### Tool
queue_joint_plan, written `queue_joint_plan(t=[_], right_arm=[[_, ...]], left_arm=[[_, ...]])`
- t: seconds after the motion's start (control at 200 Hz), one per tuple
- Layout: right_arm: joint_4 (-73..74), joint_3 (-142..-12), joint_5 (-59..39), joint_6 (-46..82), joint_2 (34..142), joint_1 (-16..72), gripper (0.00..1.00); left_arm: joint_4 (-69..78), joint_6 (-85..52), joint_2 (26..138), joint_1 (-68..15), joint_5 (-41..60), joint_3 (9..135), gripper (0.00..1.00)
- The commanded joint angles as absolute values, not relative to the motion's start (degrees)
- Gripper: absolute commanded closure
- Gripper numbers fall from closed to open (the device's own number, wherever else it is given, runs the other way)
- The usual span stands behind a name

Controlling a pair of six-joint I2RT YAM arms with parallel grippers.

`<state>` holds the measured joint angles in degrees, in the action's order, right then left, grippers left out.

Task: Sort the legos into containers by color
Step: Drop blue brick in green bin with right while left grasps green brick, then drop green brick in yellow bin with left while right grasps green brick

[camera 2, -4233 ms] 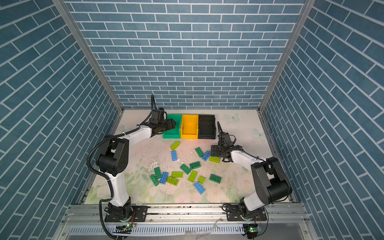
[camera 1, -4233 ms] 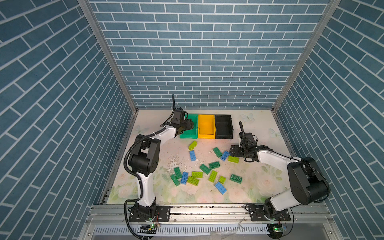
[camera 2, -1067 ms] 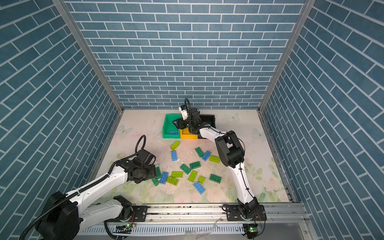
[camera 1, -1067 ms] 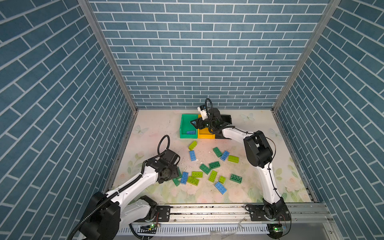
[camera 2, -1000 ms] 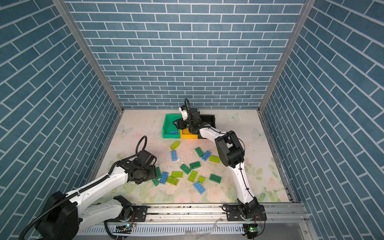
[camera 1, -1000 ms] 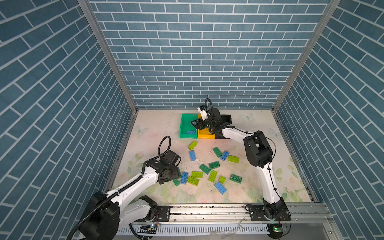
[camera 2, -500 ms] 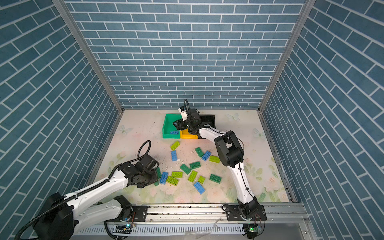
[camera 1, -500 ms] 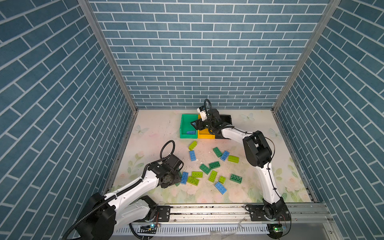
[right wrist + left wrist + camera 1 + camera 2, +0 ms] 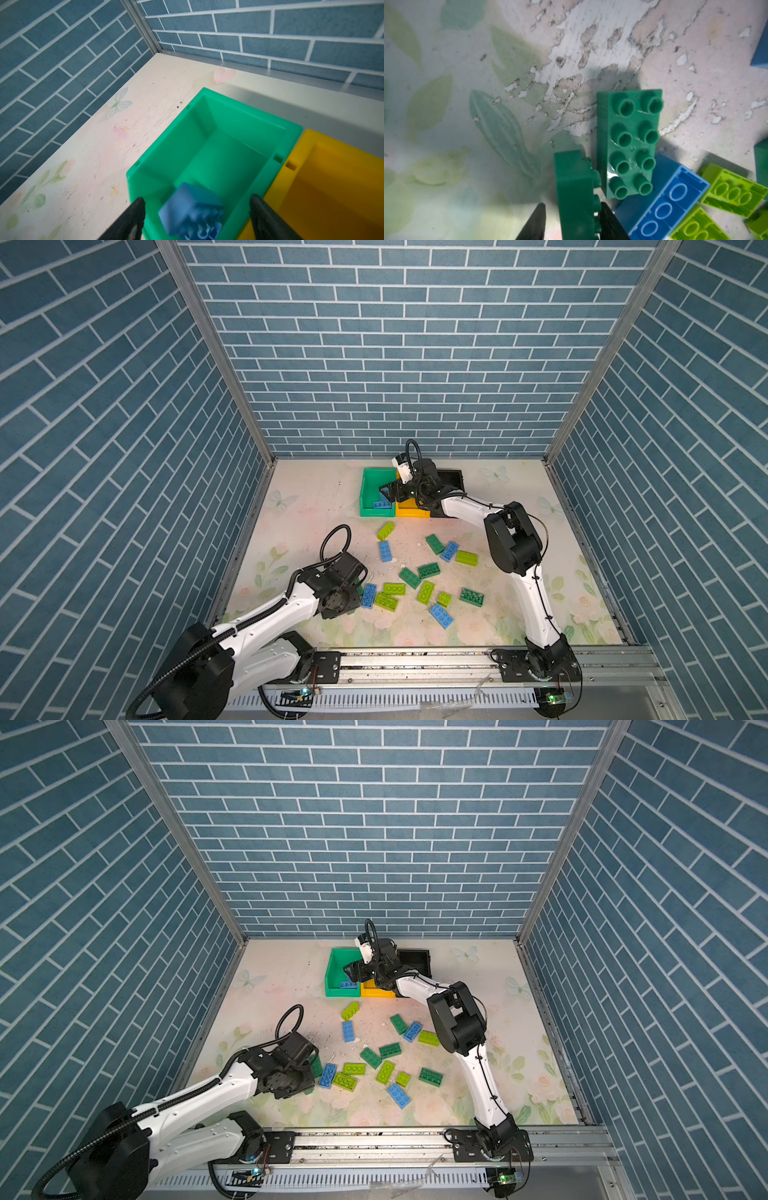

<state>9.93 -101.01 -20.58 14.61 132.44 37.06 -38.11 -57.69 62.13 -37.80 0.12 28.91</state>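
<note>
Between left gripper (image 9: pixel 572 207) fingers (image 9: pixel 535 222), dark green brick (image 9: pixel 575 187) on edge, not yet pinched, right gripper (image 9: pixel 196 198) spread over green bin (image 9: pixel 239 116), blue brick (image 9: pixel 191 209) beneath.

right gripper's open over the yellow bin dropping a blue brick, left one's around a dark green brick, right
The right wrist view shows the right gripper open over the green bin, not the yellow bin, with the blue brick dropping in. The left gripper is around a dark green brick.
</note>
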Motion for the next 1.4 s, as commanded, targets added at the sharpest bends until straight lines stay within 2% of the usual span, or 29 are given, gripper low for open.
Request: queue_joint_plan(t=[0.0,0.375,0.695,0.99,1.23,1.395], right_arm=[[8.4,-102.9,-19.9,13.0,133.4,37.5,0.16],[7.9,-101.7,-19.2,12.6,130.8,37.8,0.16],[8.3,-96.7,-18.2,12.9,125.9,37.7,0.16],[6.9,-85.7,-16.9,13.4,116.4,36.8,0.17],[7.2,-70.1,-21.0,17.3,105.2,32.2,0.19],[1.3,-62.6,-17.2,14.7,97.2,31.5,0.19]], left_arm=[[-37.4,-57.1,63.7,-38.1,-1.4,28.2,0.6],[-37.4,-55.5,65.4,-38.1,-4.4,28.8,0.65],[-40.6,-52.3,66.0,-38.1,-7.4,32.4,0.8],[-37.9,-41.5,66.8,-38.0,-7.1,41.6,0.9],[-31.5,-32.1,72.2,-38.1,-8.8,51.1,0.93],[-22.7,-26.1,77.3,-38.0,-5.7,56.7,0.93]])
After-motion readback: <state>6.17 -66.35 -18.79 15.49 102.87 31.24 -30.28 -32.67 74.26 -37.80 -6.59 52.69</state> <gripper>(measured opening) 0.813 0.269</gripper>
